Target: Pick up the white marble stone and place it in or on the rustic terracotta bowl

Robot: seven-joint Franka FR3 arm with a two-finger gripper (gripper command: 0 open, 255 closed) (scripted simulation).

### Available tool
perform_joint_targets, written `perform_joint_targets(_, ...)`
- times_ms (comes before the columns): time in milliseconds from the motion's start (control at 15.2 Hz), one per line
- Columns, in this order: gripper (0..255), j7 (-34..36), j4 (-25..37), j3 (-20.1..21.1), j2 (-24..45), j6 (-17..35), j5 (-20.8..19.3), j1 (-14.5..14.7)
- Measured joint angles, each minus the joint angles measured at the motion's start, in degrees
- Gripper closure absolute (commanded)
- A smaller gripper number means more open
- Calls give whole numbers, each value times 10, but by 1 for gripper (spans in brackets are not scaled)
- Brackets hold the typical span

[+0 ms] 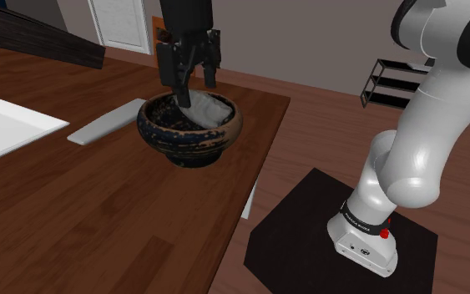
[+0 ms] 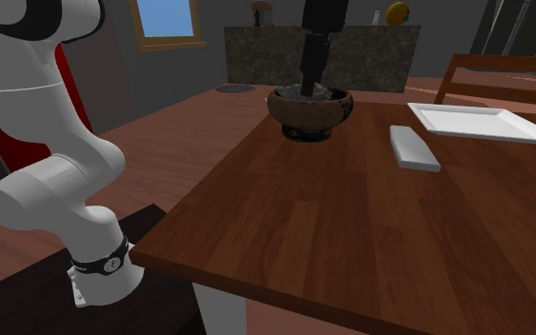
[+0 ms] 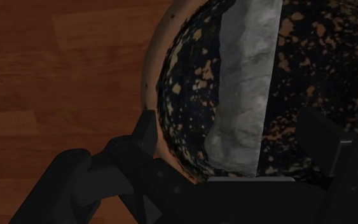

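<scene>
The pale veined stone (image 3: 244, 83) lies inside the dark, rust-speckled bowl (image 1: 183, 144) near a corner of the surface (image 1: 99, 217), the fingers (image 3: 142, 143) spread wide either side, clear of it. The second exterior view shows bare wood between bowl and a white slab (image 2: 414, 148).

Black bowl (image 1: 188, 140) speckled orange-brown, pale grey veined stone (image 3: 244, 83), red-brown wood-grain table (image 1: 99, 219), white tray (image 1: 3, 125)
</scene>
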Motion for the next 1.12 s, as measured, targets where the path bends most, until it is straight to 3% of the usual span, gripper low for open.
perform_joint_targets(132,0,0,-1,0,0,0,0,0)
perform_joint_targets(198,255,0,-1,0,0,0,0,0)
perform_joint_targets(858,255,1,-1,1,-2,2,1,1)
perform_joint_targets(1122,255,4,39,3,12,-28,-5,3)
